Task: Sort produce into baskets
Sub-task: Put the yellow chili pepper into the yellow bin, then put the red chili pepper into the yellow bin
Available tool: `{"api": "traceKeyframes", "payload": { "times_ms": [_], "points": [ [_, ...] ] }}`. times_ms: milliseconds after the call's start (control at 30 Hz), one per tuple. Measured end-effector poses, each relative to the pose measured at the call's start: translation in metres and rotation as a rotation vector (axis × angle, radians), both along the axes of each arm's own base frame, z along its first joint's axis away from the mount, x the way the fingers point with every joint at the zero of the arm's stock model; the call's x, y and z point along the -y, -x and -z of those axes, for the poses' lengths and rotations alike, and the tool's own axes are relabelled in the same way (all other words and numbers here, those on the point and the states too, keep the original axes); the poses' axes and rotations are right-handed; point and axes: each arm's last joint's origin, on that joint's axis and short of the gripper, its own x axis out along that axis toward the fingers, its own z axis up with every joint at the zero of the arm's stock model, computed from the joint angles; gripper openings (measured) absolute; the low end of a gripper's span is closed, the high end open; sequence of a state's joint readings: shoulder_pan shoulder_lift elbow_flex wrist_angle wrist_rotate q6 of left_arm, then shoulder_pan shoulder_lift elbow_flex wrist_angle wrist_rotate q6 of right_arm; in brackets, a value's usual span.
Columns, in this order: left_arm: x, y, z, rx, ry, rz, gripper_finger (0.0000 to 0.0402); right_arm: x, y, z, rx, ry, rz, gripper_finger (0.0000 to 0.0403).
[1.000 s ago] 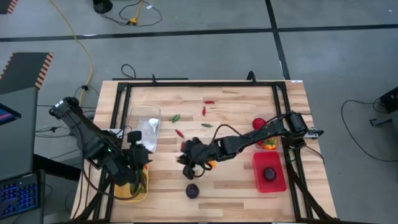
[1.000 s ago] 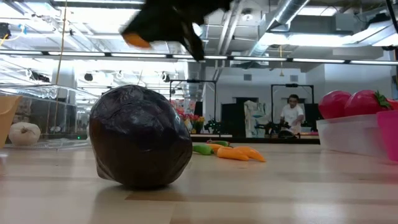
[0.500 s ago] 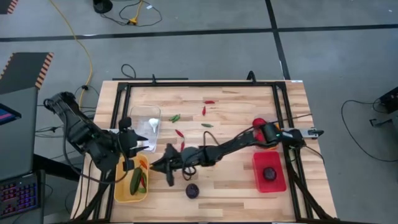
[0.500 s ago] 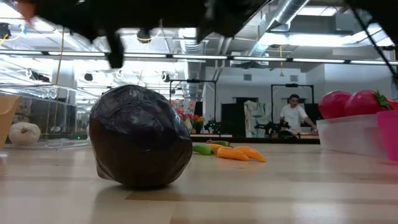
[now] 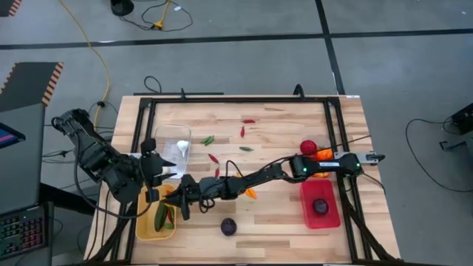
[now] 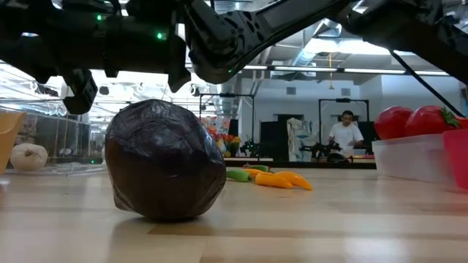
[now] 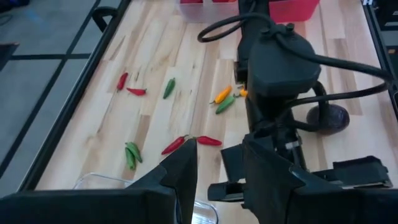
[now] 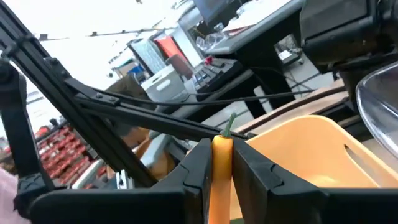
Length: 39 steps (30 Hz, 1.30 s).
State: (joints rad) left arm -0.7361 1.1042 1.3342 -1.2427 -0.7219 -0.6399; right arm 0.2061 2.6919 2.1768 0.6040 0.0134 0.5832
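My right gripper [image 5: 178, 206] reaches across the table to the right edge of the yellow bin [image 5: 145, 227]. It is shut on an orange chilli [image 8: 221, 167]. The yellow bin holds green and red chillies [image 5: 162, 215]. My left gripper [image 5: 157, 168] is open and empty between the yellow bin and the clear bin [image 5: 174, 140]; its fingers show apart in the left wrist view [image 7: 217, 171]. The clear bin holds a white garlic [image 6: 28, 156]. A dark purple round [image 5: 229, 226] lies on the table and fills the low view [image 6: 164, 169]. My right gripper pinches the orange chilli's body [image 8: 222, 177] between its two fingers [image 8: 198, 168]. The chilli lies along the fingers, and its green stem end [image 8: 231, 122] sticks out past the tips toward the yellow bin. The fingers come from the table's right side. The chilli is lifted clear.
A red bin [image 5: 330, 214] at the right holds another purple round [image 5: 321, 206]. A tomato [image 5: 308, 147] and orange peppers [image 5: 322, 155] sit behind it. Red, green and orange chillies [image 5: 213, 157] lie scattered on the middle and far table. A black frame [image 5: 236, 100] edges the table.
My right gripper has gone from the table's middle toward its left edge with the orange chilli, up to the yellow bin. My left gripper has drawn back from over the yellow bin toward the clear bin.
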Motion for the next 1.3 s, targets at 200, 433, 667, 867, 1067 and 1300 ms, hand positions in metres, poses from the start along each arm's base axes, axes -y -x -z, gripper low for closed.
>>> {"api": "traceKeyframes", "payload": {
  "times_ms": [200, 433, 667, 867, 1067, 1300],
  "points": [
    [0.000, 0.000, 0.000, 0.000, 0.000, 0.000, 0.0114, 0.004, -0.001, 0.002, -0.022, 0.071, -0.005, 0.0112],
    [0.000, 0.000, 0.000, 0.000, 0.000, 0.000, 0.0114, 0.003, -0.001, 0.005, -0.054, 0.076, -0.009, 0.0194],
    [0.001, -0.002, 0.001, 0.004, 0.024, -0.024, 0.0117, 0.020, -0.001, 0.002, -0.210, 0.108, -0.118, 0.0227],
    [-0.006, -0.008, 0.002, -0.003, 0.032, -0.076, 0.0142, 0.046, 0.014, -0.031, -0.412, 0.223, -0.276, 0.0222],
    [-0.016, -0.015, 0.003, -0.072, 0.039, -0.051, 0.0174, 0.054, 0.050, -0.065, -0.733, 0.498, -0.099, 0.0222],
    [-0.031, -0.023, 0.003, -0.094, -0.037, -0.062, 0.0176, 0.061, 0.097, -0.108, -0.984, 0.695, 0.024, 0.0222]
  ]
}}
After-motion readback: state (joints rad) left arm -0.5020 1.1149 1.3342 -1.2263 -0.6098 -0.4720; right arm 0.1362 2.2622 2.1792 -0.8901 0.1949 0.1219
